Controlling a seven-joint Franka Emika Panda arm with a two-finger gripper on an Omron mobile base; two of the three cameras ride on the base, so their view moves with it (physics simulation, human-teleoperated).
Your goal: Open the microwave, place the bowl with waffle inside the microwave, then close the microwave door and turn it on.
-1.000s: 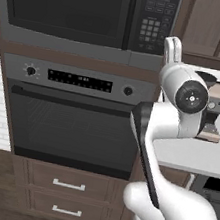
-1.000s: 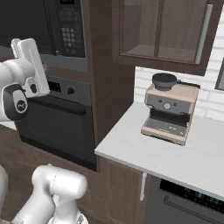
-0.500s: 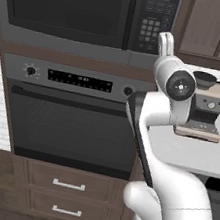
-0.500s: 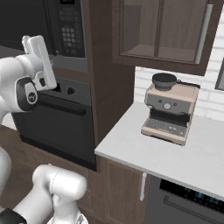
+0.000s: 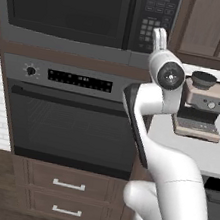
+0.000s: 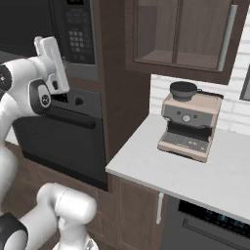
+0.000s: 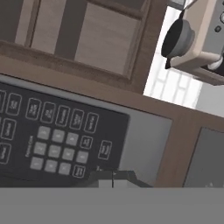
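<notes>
The microwave (image 5: 67, 44) sits high in the wall cabinet, and its dark-glass microwave door (image 5: 69, 4) is closed flush. To the right of the door is the black keypad (image 5: 156, 18), which also appears as the keypad (image 6: 75, 34) from the other side. My gripper (image 5: 160, 33) points up at the keypad's lower edge with its jaws shut on nothing. In the hand view the shut gripper (image 7: 113, 176) is just below the lowest buttons of the keypad (image 7: 52, 135). The bowl with waffle is out of view.
A black-windowed oven (image 5: 74, 126) with a bar handle lies under the microwave, and drawers (image 5: 69, 185) sit beneath it. A beige-and-steel coffee machine (image 6: 188, 124) stands on the white counter (image 6: 161, 171) to the right. Wooden upper cabinets (image 6: 180, 34) hang above it.
My arm has swung up and to the left, bringing the shut gripper from beside the cabinet post to the lower edge of the microwave keypad.
</notes>
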